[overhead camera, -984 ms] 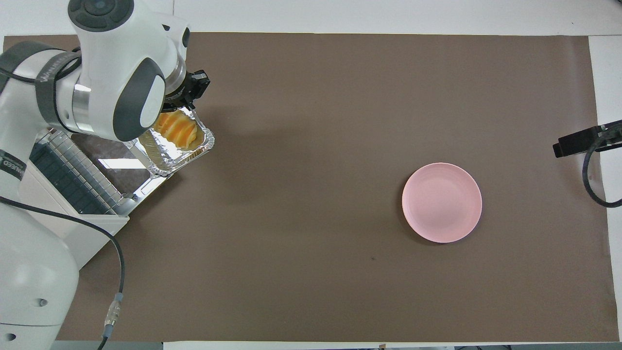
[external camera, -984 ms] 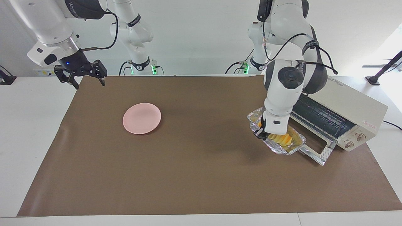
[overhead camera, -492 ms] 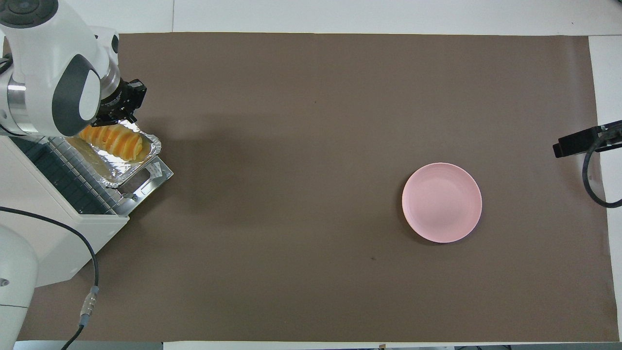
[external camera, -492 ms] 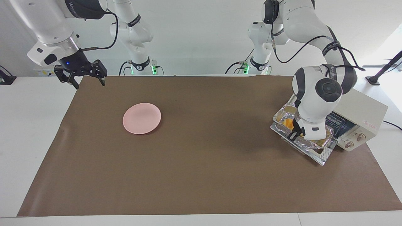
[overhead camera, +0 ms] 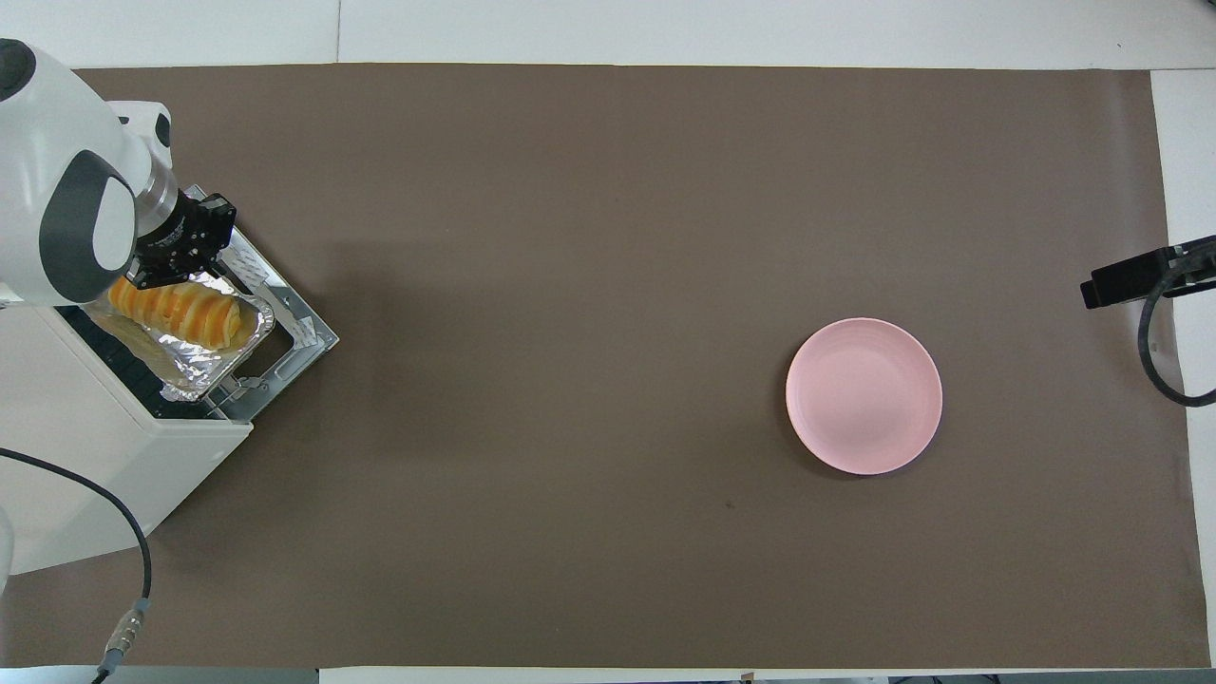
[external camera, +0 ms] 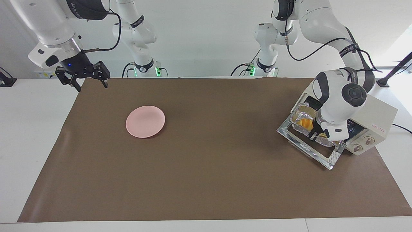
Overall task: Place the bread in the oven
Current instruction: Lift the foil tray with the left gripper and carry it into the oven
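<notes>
1. From overhead you see the bread point(overhead camera: 178, 312) whole, in the foil tray point(overhead camera: 204, 366) at the oven point(overhead camera: 104, 465) mouth.
2. Facing, your left gripper point(external camera: 314, 137) clamps the tray rim; the right gripper point(external camera: 91, 83) hangs released.

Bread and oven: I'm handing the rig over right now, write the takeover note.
Left gripper: shut on the foil tray rim, at the oven mouth.
Right gripper: open, waiting over the table's edge at its own end.
Bread: lying in the foil tray, which sits partly inside the oven above the lowered door.
Pink plate: bare, on the mat.
Done: tray carried to the opening.
Left: push it fully in, let go, withdraw, probably close the door.
</notes>
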